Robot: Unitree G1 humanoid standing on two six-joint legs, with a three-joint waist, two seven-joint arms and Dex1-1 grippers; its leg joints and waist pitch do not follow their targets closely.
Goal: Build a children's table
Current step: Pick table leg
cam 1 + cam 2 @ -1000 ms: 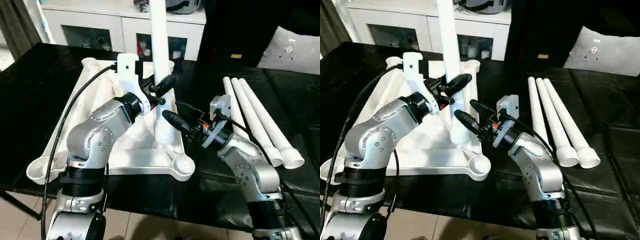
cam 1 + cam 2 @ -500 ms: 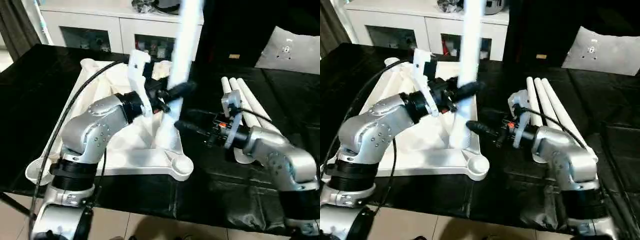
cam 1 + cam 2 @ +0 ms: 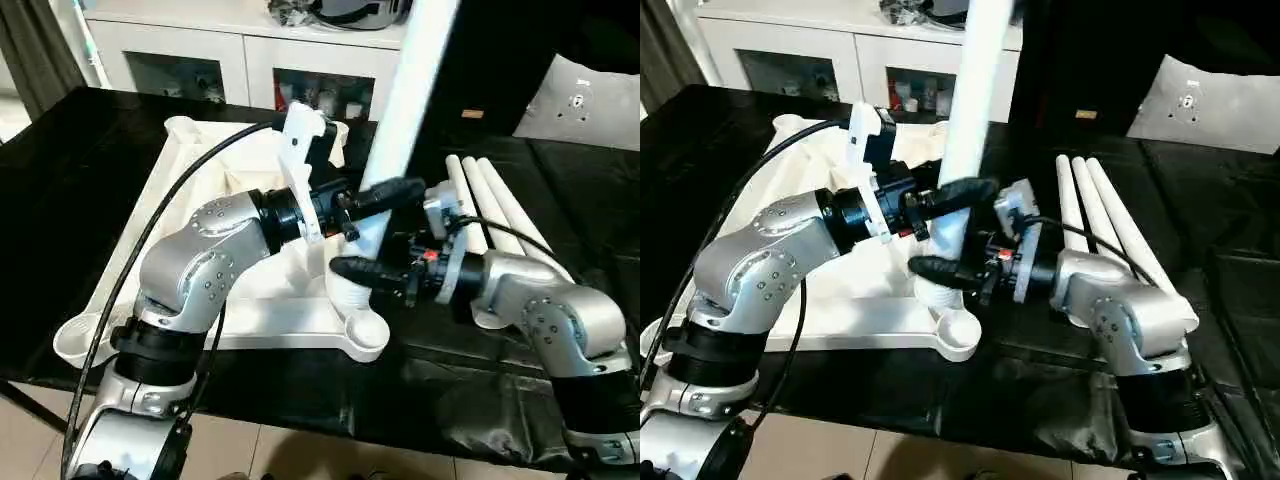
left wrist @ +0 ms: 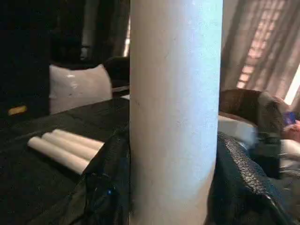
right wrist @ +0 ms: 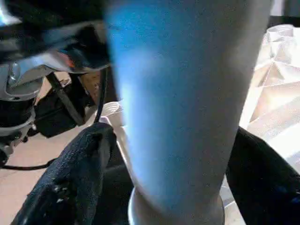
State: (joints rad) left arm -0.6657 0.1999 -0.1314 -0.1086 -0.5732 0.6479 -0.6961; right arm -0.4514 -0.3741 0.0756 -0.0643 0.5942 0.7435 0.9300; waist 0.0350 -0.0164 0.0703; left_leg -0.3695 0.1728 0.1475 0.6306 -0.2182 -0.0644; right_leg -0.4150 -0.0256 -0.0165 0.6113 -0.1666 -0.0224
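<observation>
White plastic makes up the whole children's table. Its top (image 3: 200, 215) lies upside down on the black table (image 3: 80, 180), on the robot's left side, most likely so that the round corner sockets face up and the legs can be pushed in from above. The near right corner socket (image 3: 365, 330) is open and has nothing in it. Just behind that corner stands one leg (image 3: 405, 110). It leans a little to the right, with its flared end down on the top near that corner, though I cannot tell if it sits in a socket. The left gripper (image 3: 385, 195) is pinching this leg partway up, with one black finger on each side, so the leg does not fall over while it is being set in place. In the left wrist view the two fingers (image 4: 105, 183) press against both sides of the white tube. The right gripper (image 3: 365, 270) is lower down, by the leg's bottom end. Its fingers (image 5: 79, 168) are spread wide around the leg, and I cannot tell if they touch it. It looks ready to steady or guide the bottom. On the right, three more legs (image 3: 510, 240) lie side by side on the black table, waiting their turn.
</observation>
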